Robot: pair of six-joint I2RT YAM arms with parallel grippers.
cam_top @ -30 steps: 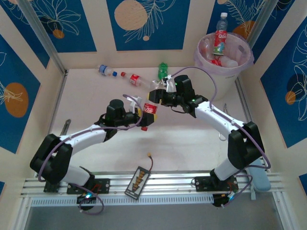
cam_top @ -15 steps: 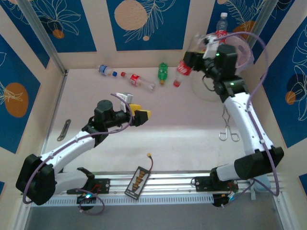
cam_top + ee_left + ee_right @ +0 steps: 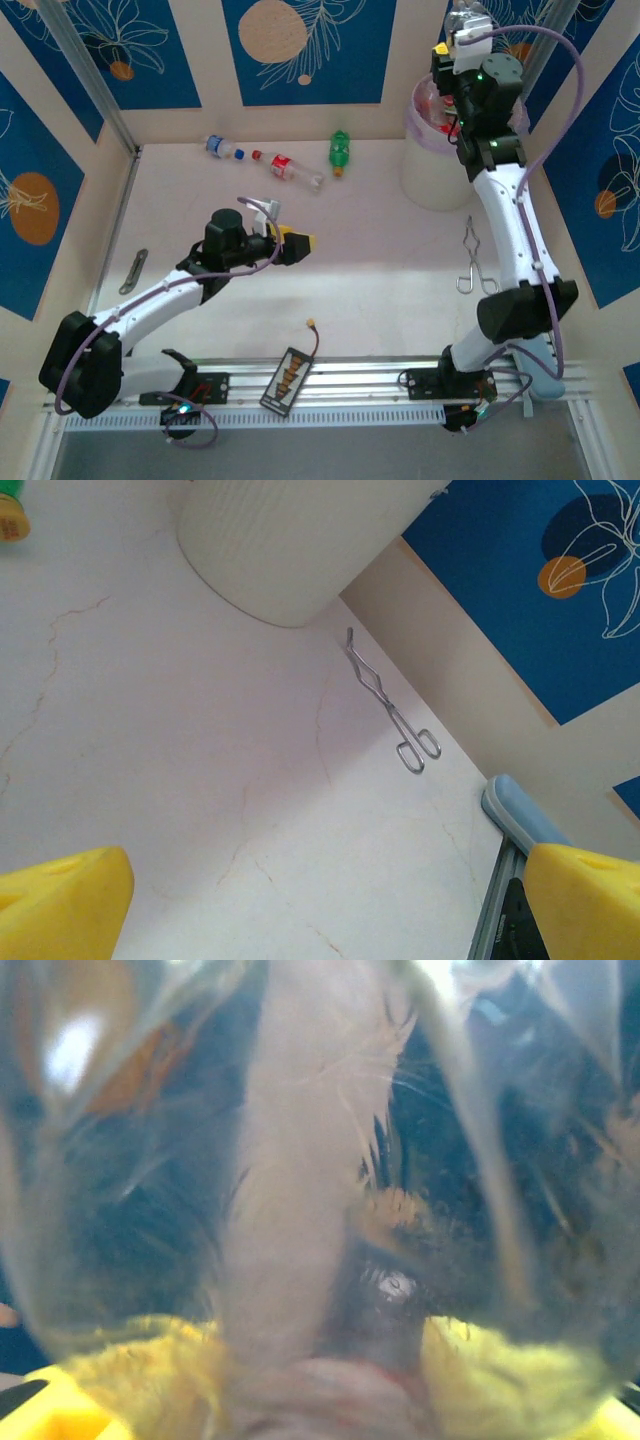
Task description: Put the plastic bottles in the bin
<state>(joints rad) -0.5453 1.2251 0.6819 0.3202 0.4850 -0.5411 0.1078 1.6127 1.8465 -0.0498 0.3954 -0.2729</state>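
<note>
Gripped a clear, glossy bottle [image 3: 300,1160] between the yellow pads [image 3: 130,1360] of the right hand [image 3: 441,60], arm reared high above the lilac-lined white bin [image 3: 440,175]. Saw a blue-capped bottle [image 3: 220,148], a red-labelled bottle [image 3: 285,166] and a green bottle [image 3: 341,152] lying on the far tabletop [image 3: 380,270]. Held the left hand [image 3: 300,241] spread wide, well above mid-tabletop.

Mid table [image 3: 380,270] bare; tongs [image 3: 476,262] lie near bin [image 3: 432,178].

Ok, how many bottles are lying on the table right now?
3, along the far wall: a blue-capped bottle leftmost, a red-labelled bottle beside it, and a green bottle nearest the bin. More may be hidden behind the right arm.
</note>
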